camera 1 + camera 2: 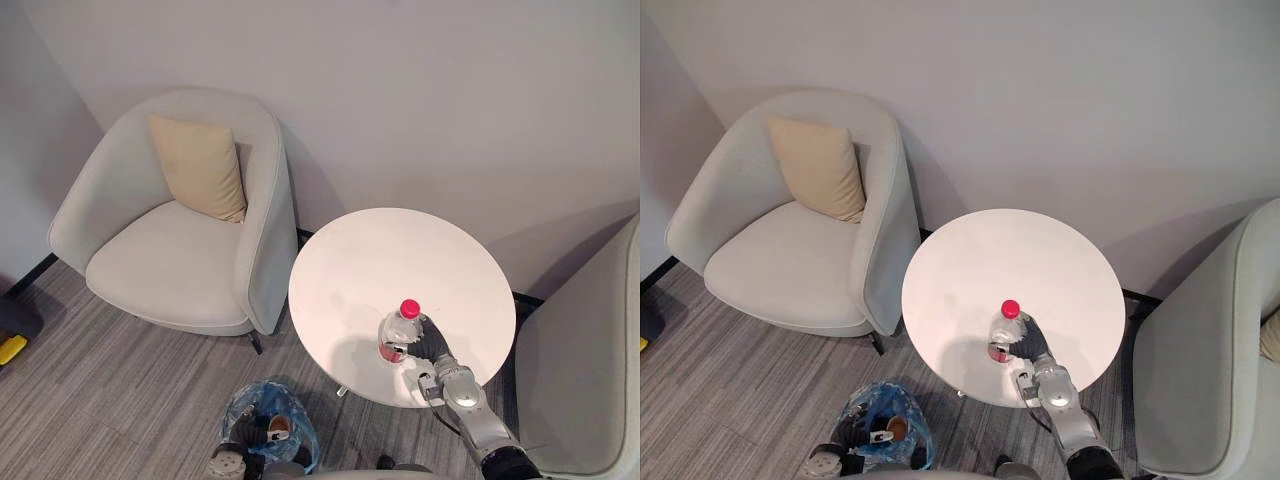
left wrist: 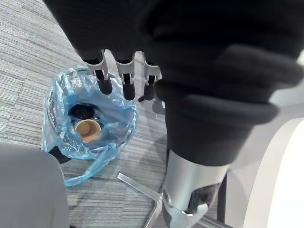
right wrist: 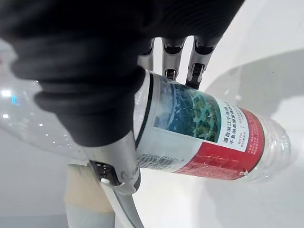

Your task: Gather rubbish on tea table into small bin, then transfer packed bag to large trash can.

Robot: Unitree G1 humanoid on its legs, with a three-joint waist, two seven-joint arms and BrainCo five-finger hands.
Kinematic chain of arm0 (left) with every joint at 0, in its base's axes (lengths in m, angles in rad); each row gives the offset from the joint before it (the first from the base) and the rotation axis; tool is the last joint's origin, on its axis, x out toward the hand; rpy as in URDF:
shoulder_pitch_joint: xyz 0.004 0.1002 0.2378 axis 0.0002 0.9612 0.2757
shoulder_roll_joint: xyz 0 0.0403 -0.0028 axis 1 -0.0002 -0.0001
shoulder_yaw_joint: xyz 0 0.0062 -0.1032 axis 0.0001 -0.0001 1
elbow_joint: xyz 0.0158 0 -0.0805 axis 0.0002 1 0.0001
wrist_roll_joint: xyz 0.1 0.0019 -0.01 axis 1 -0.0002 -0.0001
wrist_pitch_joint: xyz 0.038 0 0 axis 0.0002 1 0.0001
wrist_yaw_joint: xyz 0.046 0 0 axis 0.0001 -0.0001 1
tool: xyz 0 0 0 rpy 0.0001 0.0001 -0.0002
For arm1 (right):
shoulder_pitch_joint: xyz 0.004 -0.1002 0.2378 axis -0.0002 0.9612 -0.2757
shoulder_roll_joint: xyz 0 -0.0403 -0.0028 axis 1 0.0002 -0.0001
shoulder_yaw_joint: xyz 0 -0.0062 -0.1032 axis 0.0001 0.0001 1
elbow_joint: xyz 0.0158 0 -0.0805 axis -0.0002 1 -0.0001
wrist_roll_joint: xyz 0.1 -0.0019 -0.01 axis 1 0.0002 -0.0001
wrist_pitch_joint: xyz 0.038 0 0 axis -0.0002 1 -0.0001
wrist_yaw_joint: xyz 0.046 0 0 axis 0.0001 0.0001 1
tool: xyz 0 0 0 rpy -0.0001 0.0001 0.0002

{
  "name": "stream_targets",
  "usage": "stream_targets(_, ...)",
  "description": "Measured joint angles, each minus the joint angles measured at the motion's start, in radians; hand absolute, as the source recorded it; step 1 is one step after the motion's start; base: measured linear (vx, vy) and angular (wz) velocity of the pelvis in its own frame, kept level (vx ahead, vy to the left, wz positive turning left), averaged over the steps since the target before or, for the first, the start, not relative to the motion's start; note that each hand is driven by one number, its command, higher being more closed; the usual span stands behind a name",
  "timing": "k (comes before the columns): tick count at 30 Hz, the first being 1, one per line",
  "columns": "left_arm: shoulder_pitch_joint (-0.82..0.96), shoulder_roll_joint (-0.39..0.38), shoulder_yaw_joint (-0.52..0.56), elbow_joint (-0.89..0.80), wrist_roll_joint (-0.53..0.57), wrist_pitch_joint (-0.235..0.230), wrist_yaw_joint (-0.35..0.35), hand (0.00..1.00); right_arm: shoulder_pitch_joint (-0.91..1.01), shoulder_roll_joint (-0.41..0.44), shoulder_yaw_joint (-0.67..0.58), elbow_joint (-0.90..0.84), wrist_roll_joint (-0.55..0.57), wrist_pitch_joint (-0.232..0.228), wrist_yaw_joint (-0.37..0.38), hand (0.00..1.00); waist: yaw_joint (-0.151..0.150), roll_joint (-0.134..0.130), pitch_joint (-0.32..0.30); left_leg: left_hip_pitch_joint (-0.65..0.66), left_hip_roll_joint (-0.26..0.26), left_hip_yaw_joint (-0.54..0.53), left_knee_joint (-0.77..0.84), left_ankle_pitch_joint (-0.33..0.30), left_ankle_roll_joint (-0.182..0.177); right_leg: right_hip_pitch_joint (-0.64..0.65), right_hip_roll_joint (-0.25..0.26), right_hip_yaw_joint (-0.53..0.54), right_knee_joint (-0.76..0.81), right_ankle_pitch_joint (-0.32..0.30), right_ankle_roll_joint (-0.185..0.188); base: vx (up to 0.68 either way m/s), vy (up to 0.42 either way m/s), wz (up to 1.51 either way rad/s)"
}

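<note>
A clear plastic bottle point(image 1: 398, 334) with a red cap and a red and green label stands upright near the front edge of the round white tea table point(image 1: 400, 250). My right hand point(image 1: 432, 345) is closing on it from the right side; its fingers point(image 3: 197, 66) curl round the bottle's body point(image 3: 204, 137). On the floor left of the table stands the small bin point(image 1: 268, 420), lined with a blue bag point(image 2: 61, 95). A brown paper cup point(image 2: 88, 129) and a dark object lie inside. My left hand point(image 2: 126, 78) hangs open just above the bin, holding nothing.
A light grey armchair point(image 1: 180, 250) with a beige cushion point(image 1: 200, 165) stands left of the table. A second armchair point(image 1: 590, 370) stands close on the right. The table's metal foot point(image 2: 142, 190) reaches out beside the bin. The wall runs behind.
</note>
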Motion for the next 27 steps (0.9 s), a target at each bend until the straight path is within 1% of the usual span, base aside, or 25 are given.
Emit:
stream_targets(1,-0.002,0.000,-0.005,-0.002,0.000,0.000,0.000,0.00,-0.005,0.000,0.000,0.006,0.006,0.001,-0.006,1.00,0.007,0.000,0.000,-0.002,0.000,0.000,0.000,0.000,0.000,-0.004,0.000,0.000,0.001,-0.001,-0.001,0.00,0.000,0.00)
stream_targets(2,-0.003,0.000,-0.005,-0.003,0.000,0.000,0.000,0.00,-0.009,0.002,0.001,0.012,0.006,0.001,-0.007,1.00,0.008,0.000,0.000,-0.004,0.000,-0.001,0.000,0.000,0.000,-0.004,0.000,-0.001,0.002,-0.002,-0.001,0.02,-0.015,0.04)
stream_targets(8,-0.002,-0.001,-0.005,-0.008,0.000,0.000,0.000,0.00,-0.023,0.007,0.014,0.025,0.028,0.006,-0.006,1.00,0.010,0.000,0.001,-0.006,-0.001,-0.005,0.000,0.000,0.000,-0.003,0.000,-0.005,0.002,-0.005,-0.001,0.01,-0.005,0.01)
stream_targets(12,-0.001,-0.001,-0.004,-0.008,0.000,0.000,0.000,0.00,-0.020,0.006,0.013,0.001,0.037,0.006,-0.006,1.00,0.008,0.001,0.002,0.000,0.000,-0.002,0.000,0.000,0.000,0.000,0.000,-0.002,0.004,-0.005,-0.002,0.00,0.000,0.00)
stream_targets(15,-0.001,-0.001,-0.003,-0.008,0.000,0.000,0.000,0.00,0.030,0.006,0.011,-0.154,0.035,0.006,-0.006,1.00,0.006,0.002,0.007,0.008,0.001,0.001,0.000,-0.001,0.000,0.006,0.000,0.002,0.007,-0.007,-0.002,-0.03,-0.011,-0.03)
stream_targets(16,-0.001,-0.002,-0.002,-0.008,0.000,0.000,0.001,0.00,0.054,0.006,0.010,-0.223,0.034,0.003,-0.006,1.00,0.006,0.002,0.008,0.011,0.002,0.003,0.000,-0.001,0.000,0.006,0.000,0.004,0.009,-0.008,-0.001,-0.03,-0.010,-0.05)
stream_targets(18,-0.001,-0.003,-0.001,-0.008,0.000,0.000,0.001,0.00,0.086,0.008,0.007,-0.307,0.026,-0.004,-0.006,1.00,0.005,0.002,0.008,0.015,0.004,0.010,0.000,-0.002,0.001,0.006,0.001,0.010,0.013,-0.009,-0.001,-0.02,-0.010,-0.08)
stream_targets(21,0.001,-0.006,0.007,-0.008,0.000,0.000,0.001,0.00,0.124,0.011,0.006,-0.398,-0.005,-0.007,-0.005,1.00,0.005,0.002,0.008,0.021,0.011,0.028,-0.001,-0.006,0.002,0.000,0.005,0.030,0.019,-0.009,-0.001,-0.01,-0.017,-0.18)
stream_targets(23,0.002,-0.007,0.008,-0.008,0.000,0.000,0.001,0.00,0.162,0.023,-0.005,-0.454,-0.008,-0.009,-0.004,1.00,-0.001,0.002,0.008,0.019,0.011,0.032,-0.001,-0.006,0.002,-0.004,0.005,0.033,0.021,-0.009,-0.001,-0.01,-0.010,-0.09)
stream_targets(27,0.003,-0.008,0.008,-0.008,0.000,0.000,0.001,0.00,0.190,0.030,-0.021,-0.506,-0.024,-0.013,-0.003,1.00,-0.001,0.002,0.008,0.021,0.012,0.036,-0.001,-0.006,0.002,-0.005,0.006,0.037,0.021,-0.009,-0.001,0.00,-0.005,-0.02)
